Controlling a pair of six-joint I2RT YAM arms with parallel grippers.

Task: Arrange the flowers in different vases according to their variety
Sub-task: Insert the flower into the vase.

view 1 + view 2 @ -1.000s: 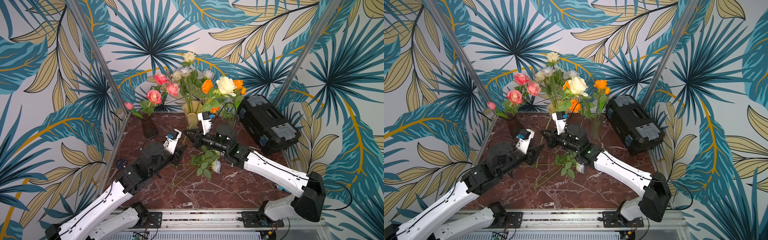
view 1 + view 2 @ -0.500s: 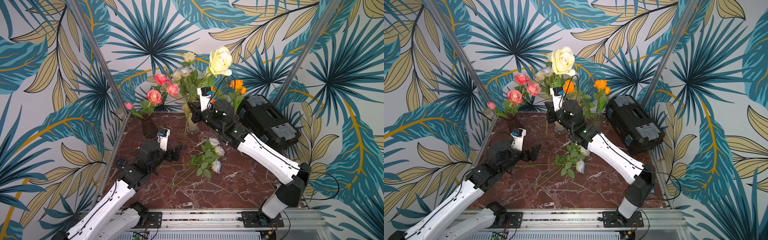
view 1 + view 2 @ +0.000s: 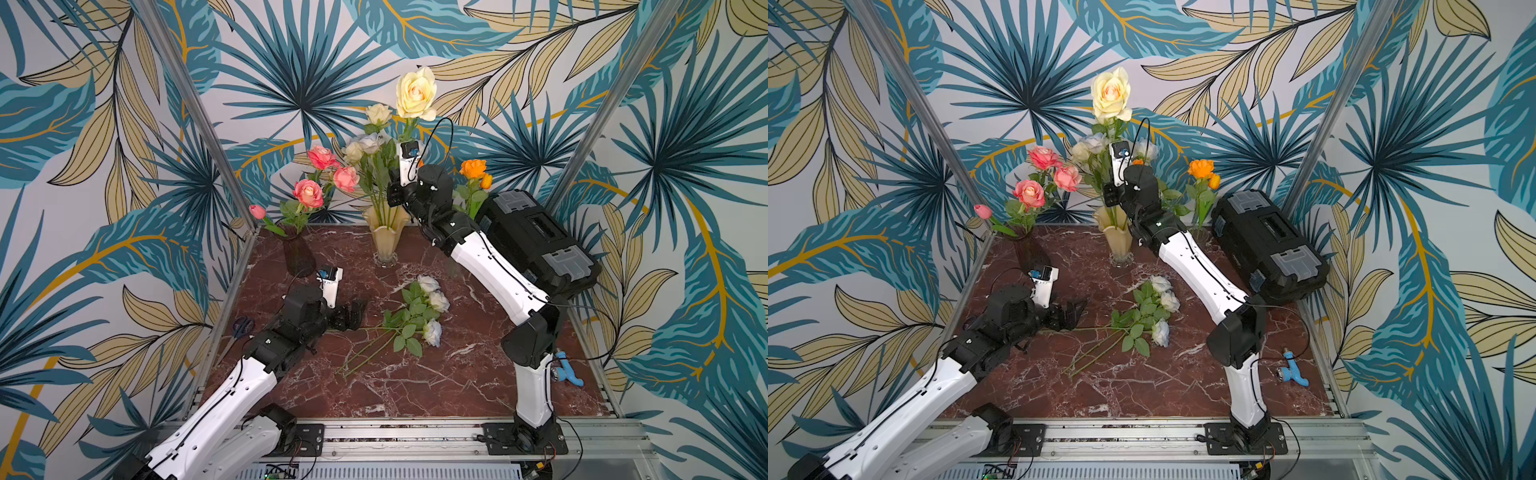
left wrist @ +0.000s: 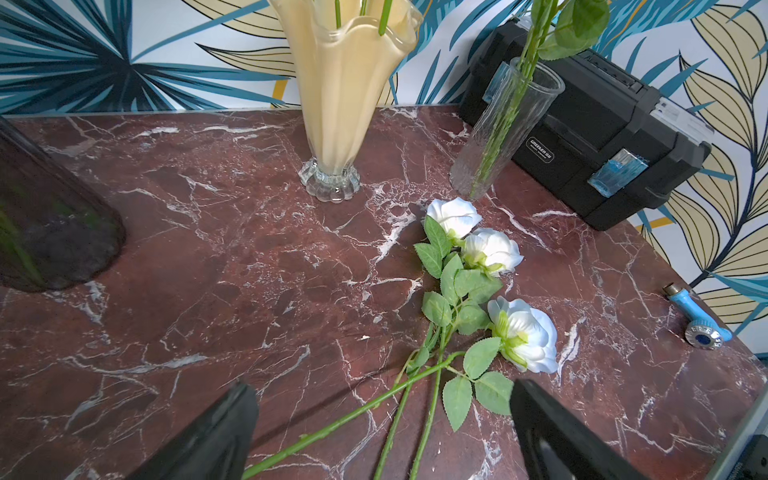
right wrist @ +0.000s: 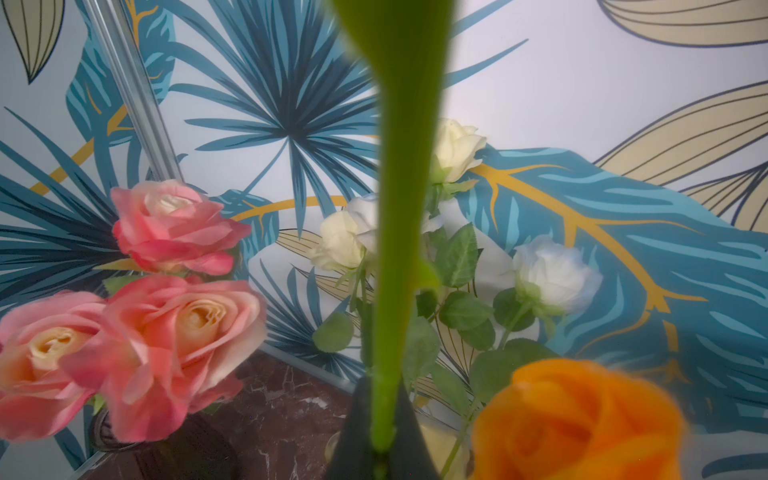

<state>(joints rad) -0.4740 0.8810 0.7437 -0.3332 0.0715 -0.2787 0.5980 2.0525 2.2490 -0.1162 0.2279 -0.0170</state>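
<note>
Sorting is mostly done: pink roses (image 3: 308, 193) stand in the purple vase (image 3: 298, 259), orange roses (image 3: 473, 168) in the clear vase (image 4: 505, 129). Right gripper (image 3: 391, 196) clamps a cream rose (image 3: 415, 93) stem above the cream vase (image 3: 386, 239). Left gripper (image 4: 382, 432) gapes empty; three white roses (image 4: 492, 249) lie just ahead on the surface (image 4: 208, 249).

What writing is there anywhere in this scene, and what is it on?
"GREENER", as best it reads: white print on the front of the black plastic toolbox.
A smaller line under that word: too small to read.
A pale label on the toolbox lid: blurred, unreadable.
Nothing else carries text.
</note>
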